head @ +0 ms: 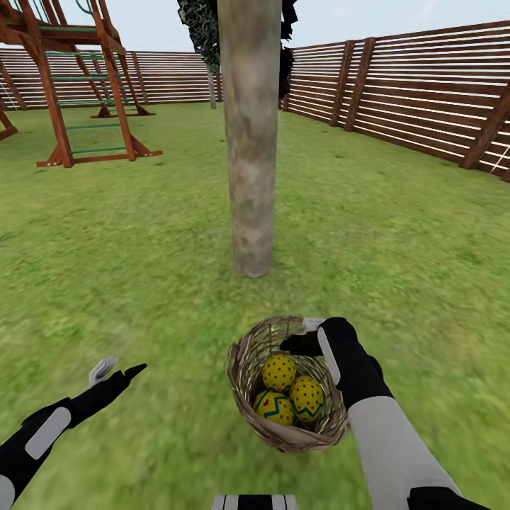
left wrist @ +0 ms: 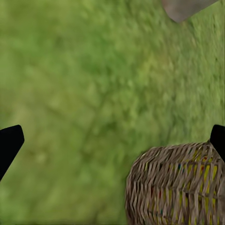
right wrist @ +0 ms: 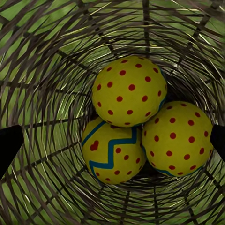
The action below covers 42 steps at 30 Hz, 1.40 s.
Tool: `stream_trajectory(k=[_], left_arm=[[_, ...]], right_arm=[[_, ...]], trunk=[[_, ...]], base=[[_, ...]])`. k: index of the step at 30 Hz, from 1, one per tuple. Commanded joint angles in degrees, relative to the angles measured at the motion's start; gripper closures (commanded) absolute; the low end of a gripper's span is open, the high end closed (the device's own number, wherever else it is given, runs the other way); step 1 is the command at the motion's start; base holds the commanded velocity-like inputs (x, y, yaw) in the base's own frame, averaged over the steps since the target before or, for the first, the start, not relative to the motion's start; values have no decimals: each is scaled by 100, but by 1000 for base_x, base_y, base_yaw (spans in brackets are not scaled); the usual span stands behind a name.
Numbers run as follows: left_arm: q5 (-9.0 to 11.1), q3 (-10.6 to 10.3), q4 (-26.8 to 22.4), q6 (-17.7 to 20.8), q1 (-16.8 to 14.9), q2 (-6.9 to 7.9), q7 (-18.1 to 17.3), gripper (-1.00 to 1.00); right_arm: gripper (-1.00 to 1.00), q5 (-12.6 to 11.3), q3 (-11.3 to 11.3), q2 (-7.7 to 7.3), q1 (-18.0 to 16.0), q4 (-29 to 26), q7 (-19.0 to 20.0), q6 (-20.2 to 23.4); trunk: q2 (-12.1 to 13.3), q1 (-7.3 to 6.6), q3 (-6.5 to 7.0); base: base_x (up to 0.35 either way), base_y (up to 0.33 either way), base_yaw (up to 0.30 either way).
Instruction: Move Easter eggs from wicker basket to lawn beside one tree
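Observation:
The wicker basket (head: pixel 289 433) sits tilted on the lawn (head: pixel 142 269), a short way in front of the tree (head: pixel 249 142) with its thick bare trunk. Three Easter eggs lie inside: one on top (head: pixel 279 371), one at the right (head: pixel 306 397), one with a zigzag band at the left (head: pixel 274 407). My right gripper (head: pixel 301 334) is over the basket's far rim, open, looking straight in at the eggs (right wrist: pixel 129 91) (right wrist: pixel 176 138) (right wrist: pixel 112 152), fingers apart and touching none. To the left of the basket (left wrist: pixel 176 185), my left gripper (head: pixel 120 368) hangs open over grass.
A wooden play frame with a ladder (head: pixel 85 92) stands at the back left. A slatted wooden fence (head: pixel 425 92) runs along the right and the back. Open grass lies all around the trunk (left wrist: pixel 185 8) and the basket. A dark thin tree (head: pixel 205 35) stands behind the trunk.

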Motion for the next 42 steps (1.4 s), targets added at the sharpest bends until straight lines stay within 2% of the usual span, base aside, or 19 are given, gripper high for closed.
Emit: stream_trajectory(k=[1, 9, 20, 42], left_arm=[[60, -24, 0, 27, -3, 7, -2, -100], [58, -22, 0, 27, -3, 7, -8, -100], [60, -20, 0, 27, -3, 11, -14, -100], [60, -20, -33, 27, -3, 15, -15, -100]], right_arm=[[-100, 34, -21, 6, -3, -5, 42, 22], [-100, 35, -13, -9, -3, -5, 42, 22], [-100, 26, -11, 4, -3, 12, 42, -162], [-100, 34, -17, -4, -3, 13, 42, -177]], trunk=[[-2, -1, -5], [-2, -1, -18], [-2, -1, -108], [-2, -1, -294]], base=[[71, 0, 0], [113, 0, 5], [1, 0, 70], [0, 0, 77]])
